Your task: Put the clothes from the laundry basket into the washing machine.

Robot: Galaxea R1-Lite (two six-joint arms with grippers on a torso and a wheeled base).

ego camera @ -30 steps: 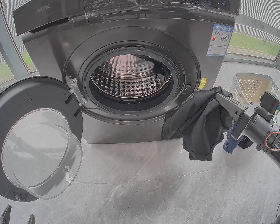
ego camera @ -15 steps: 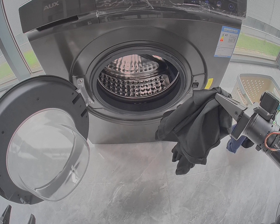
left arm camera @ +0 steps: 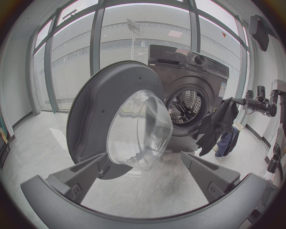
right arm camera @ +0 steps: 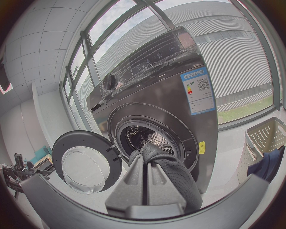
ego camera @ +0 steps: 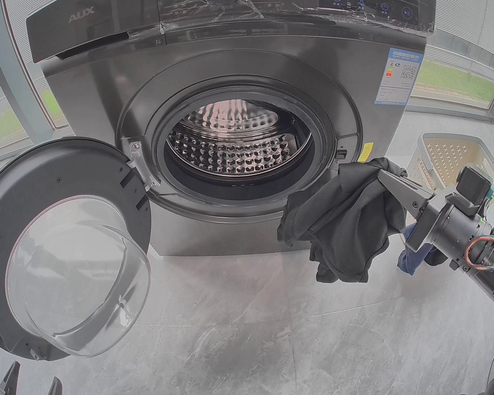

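A dark grey garment (ego camera: 344, 222) hangs from my right gripper (ego camera: 385, 179), which is shut on its top fold, just right of and below the washing machine's open drum (ego camera: 238, 145). The right wrist view has the garment (right arm camera: 175, 176) pinched in my right gripper (right arm camera: 146, 167) with the drum (right arm camera: 146, 140) beyond it. The beige laundry basket (ego camera: 451, 150) stands on the floor at the right, a blue garment (ego camera: 412, 255) draped over its near rim. My left gripper (ego camera: 34, 375) is low at the front left, open and holding nothing (left arm camera: 144, 161).
The round door (ego camera: 59, 242) is swung fully open to the left of the machine (ego camera: 225, 51), its clear bowl facing me. Bare grey floor (ego camera: 256, 329) lies between me and the machine. Windows stand behind the machine.
The whole head view has shifted slightly, so the camera moved. The hanging folds of the dark garment have swung only a little. My left gripper has kept its place.
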